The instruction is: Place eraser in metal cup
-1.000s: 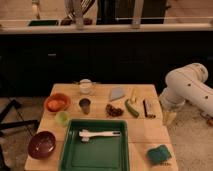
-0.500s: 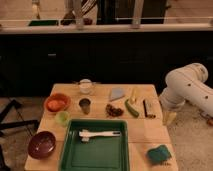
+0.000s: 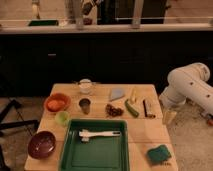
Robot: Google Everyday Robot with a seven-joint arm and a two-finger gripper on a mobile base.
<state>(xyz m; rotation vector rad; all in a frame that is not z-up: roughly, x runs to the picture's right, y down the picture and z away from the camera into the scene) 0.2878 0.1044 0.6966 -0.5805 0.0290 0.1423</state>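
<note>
No change over the last second: gripper [image 3: 169, 119] hangs in the same pose just off the right edge of the bench [image 3: 145, 134]; fingers [image 3: 167, 115] spread wide, nothing in them; eraser [image 3: 148, 108] untouched, lying flat near that right edge, just right of the green vegetable [image 3: 131, 108]; metal cup [image 3: 85, 105] upright, well apart to the left, beyond the middle; judgement: reach not begun, so the pick-up and the whole carry across remain

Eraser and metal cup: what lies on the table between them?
In the camera view, a green vegetable and a dark reddish cluster lie between the eraser and the metal cup. The gripper hangs beyond the table edge nearest the eraser.
</note>
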